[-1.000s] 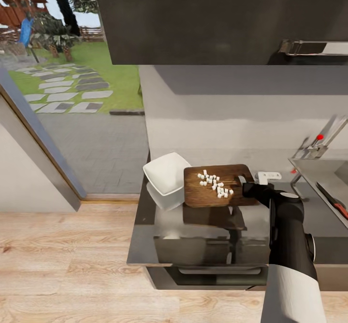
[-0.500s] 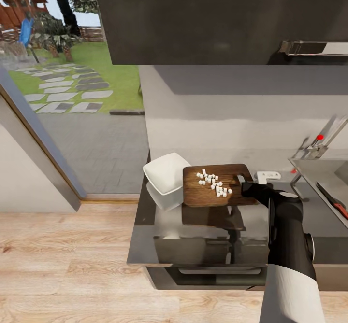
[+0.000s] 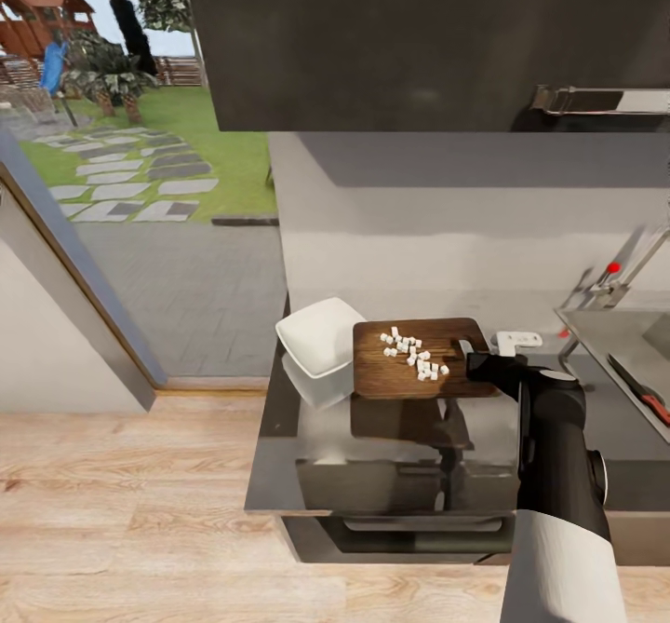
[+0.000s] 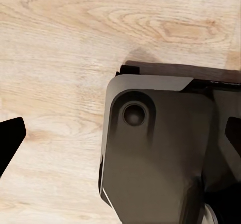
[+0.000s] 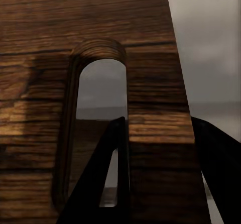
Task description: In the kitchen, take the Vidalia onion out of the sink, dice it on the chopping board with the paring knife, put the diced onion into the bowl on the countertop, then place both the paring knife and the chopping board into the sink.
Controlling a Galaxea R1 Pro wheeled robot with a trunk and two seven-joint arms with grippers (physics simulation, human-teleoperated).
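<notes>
A: Right gripper (image 5: 150, 174): one finger runs through the oval handle slot, the other sits past the board's outer edge, so it is pinching the strip of wood between them at the handle end of the chopping board (image 3: 419, 358).

B: And the board itself?

A: Held up off the countertop (image 3: 391, 460), roughly level; its reflection and shadow lie on the metal below. The diced onion (image 3: 411, 353) sits in a loose scatter mid-board. The far short edge is just beside the white bowl (image 3: 319, 336), perhaps overlapping its rim; hard to tell from the head view.

B: Knife?

A: Paring knife (image 3: 638, 387), red handle, lies off to the right in the sink (image 3: 609, 325) area, well apart from the board.

B: Left gripper (image 4: 10, 143)?

A: Two dark fingertips, one at each side edge of its wrist view, the left one over wood floor. It is spread wide.

B: Step in hand, by your reading?

A: Getting the dice into the bowl. Next likely calls for bringing the far edge over the bowl and tipping the handle end up, slowly, so the cubes slide in rather than spill on the counter.
</notes>
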